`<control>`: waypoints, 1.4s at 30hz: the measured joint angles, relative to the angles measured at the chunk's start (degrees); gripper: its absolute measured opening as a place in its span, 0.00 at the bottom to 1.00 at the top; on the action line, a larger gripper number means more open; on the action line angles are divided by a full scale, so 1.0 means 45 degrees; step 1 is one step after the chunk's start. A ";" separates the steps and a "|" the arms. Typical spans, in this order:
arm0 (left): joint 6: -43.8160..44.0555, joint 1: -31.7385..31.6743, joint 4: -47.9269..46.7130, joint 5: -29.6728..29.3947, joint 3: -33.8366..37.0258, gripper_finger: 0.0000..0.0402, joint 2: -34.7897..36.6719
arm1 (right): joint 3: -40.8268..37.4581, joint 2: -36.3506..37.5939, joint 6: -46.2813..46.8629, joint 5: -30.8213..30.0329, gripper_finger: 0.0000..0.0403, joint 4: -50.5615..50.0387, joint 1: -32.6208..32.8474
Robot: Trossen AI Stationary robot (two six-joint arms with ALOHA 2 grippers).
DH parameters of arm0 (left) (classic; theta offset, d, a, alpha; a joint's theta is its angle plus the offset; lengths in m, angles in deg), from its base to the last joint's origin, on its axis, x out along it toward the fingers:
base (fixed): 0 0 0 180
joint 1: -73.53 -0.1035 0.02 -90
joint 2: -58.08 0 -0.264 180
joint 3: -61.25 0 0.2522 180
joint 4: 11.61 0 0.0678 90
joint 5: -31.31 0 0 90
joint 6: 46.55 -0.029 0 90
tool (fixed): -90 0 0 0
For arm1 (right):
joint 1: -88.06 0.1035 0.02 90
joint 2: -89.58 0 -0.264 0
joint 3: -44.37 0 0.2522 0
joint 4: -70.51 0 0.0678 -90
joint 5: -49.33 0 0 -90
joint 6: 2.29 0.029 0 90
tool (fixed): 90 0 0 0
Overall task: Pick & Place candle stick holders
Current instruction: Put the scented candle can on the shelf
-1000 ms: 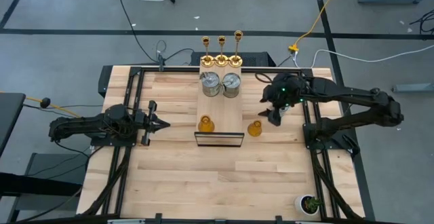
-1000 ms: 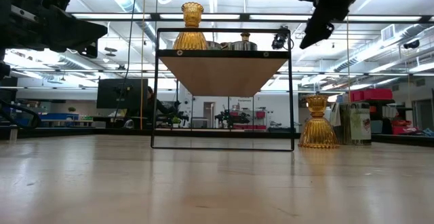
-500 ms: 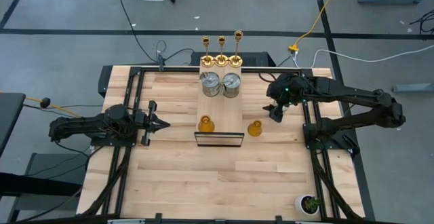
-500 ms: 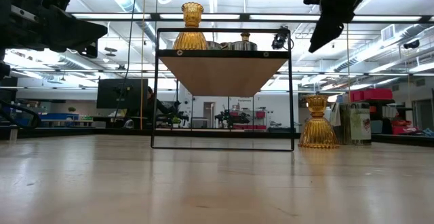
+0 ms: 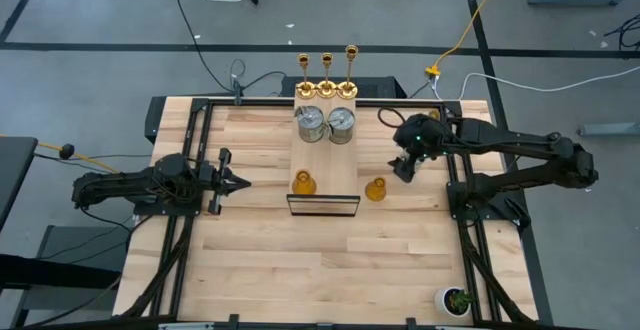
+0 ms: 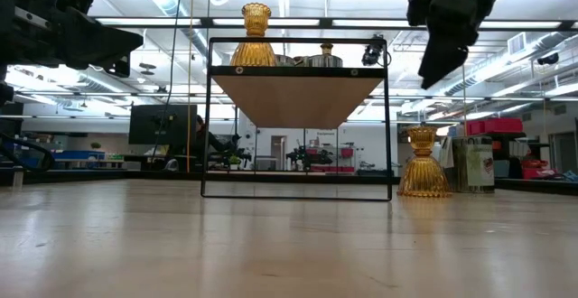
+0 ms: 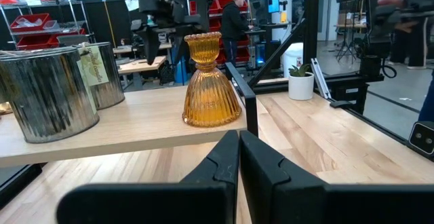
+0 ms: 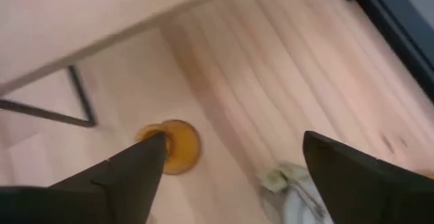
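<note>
Right gripper [image 5: 402,168] hangs released, fingers spread, above the table [image 5: 260,260], at about two o'clock from an amber holder [image 5: 375,190]. Left gripper [image 5: 238,181] waits clenched, empty. Another amber holder [image 5: 303,182] stands on the shelf [image 5: 340,160].

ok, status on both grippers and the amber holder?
Right gripper open, to the back right of amber holder on table. Left gripper shut, parked left. Nothing between.

Three slender shiny gold candlesticks [image 5: 326,73] stand in view, along with three visible cylindrical silver metal cans [image 5: 326,124] and two squat amber-orange ribbed holders [image 5: 375,190]. One small green potted plant [image 5: 458,301] is present. Two dark robot arms [image 5: 150,184] are in view.
</note>
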 joint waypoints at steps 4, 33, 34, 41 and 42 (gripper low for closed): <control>0.0000 -0.0005 0.0000 -0.0003 -0.0003 0.05 0.0000 | 0.0000 0.0001 0.0657 -0.0835 0.97 -0.0597 -0.0100; 0.0004 -0.0004 -0.0003 -0.0003 -0.0004 0.05 0.0000 | -0.0415 -0.0772 0.1813 -0.0450 0.99 -0.3013 -0.3007; 0.0000 0.0000 0.0000 -0.0004 0.0000 0.05 0.0000 | -0.0557 -0.0788 0.1796 -0.0297 0.99 -0.3015 -0.3030; 0.0003 -0.0002 0.0000 -0.0003 -0.0003 0.05 0.0000 | -0.0835 -0.0781 0.0942 -0.0117 0.99 -0.3208 -0.3031; 0.0005 0.0000 -0.0002 -0.0005 -0.0002 0.05 0.0000 | -0.0835 -0.0781 0.0842 -0.0112 0.99 -0.3212 -0.3031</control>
